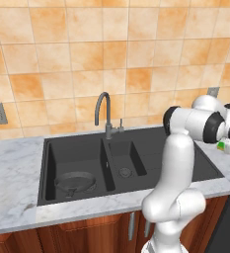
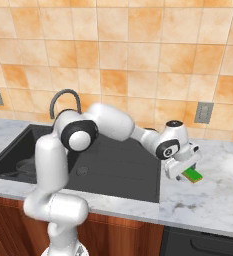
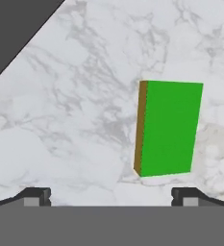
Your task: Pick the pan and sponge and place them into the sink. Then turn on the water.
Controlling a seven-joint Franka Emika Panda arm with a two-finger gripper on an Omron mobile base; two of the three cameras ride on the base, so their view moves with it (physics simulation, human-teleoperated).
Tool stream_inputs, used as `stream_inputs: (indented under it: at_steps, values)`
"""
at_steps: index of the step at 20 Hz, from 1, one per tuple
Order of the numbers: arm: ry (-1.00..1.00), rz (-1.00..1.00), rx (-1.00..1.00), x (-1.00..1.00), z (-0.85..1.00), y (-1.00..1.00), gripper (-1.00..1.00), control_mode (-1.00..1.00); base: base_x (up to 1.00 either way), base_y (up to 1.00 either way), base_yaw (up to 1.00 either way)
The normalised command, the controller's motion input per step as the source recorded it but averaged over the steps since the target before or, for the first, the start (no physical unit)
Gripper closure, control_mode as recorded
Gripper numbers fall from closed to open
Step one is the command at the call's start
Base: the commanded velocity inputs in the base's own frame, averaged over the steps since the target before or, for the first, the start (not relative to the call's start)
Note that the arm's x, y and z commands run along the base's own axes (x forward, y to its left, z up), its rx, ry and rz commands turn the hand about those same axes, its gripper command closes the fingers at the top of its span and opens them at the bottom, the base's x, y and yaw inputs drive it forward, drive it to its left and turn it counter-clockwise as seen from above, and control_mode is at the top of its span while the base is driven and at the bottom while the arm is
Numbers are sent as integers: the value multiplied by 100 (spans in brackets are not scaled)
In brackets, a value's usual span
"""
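The green-topped sponge (image 3: pixel 168 127) lies flat on the marble counter to the right of the sink (image 2: pixel 123 172). My gripper (image 2: pixel 180 169) hangs open just above the sponge (image 2: pixel 193 175), pointing down. In the hand view the sponge sits only partly between the finger lines, nearer the right fingertip (image 3: pixel 185 196), and nothing is held. The dark pan (image 1: pixel 75 182) rests in the large left basin of the black sink (image 1: pixel 52 148). No water runs from the grey gooseneck faucet (image 1: pixel 103 112).
Marble counter (image 1: pixel 13 173) runs along both sides of the sink. The tiled wall behind carries outlets (image 2: pixel 204 112). A corner of the sink (image 3: pixel 12 29) shows up and to the left of the sponge in the hand view. Wood cabinet fronts (image 1: pixel 87 232) lie below.
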Motion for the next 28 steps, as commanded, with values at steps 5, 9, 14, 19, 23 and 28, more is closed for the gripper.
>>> stream_inputs:
  at_steps: [5, 9, 14, 19, 23, 28]
  values:
    - [8, 10, 3, 27, -17, -25, -100, -100, 0, 0, 0]
    - [8, 9, 4, 26, -14, -22, -100, -100, 0, 0, 0]
    - [8, 9, 6, 19, -15, -18, -100, -100, 0, 0, 0]
    - [7, 7, 3, 1, -23, -1, -100, -100, 0, 0, 0]
    - [5, 5, 0, 0, -31, 0, -100, -100, 0, 0, 0]
    - [5, 3, 0, 0, -31, 1, -100, -100, 0, 0, 0]
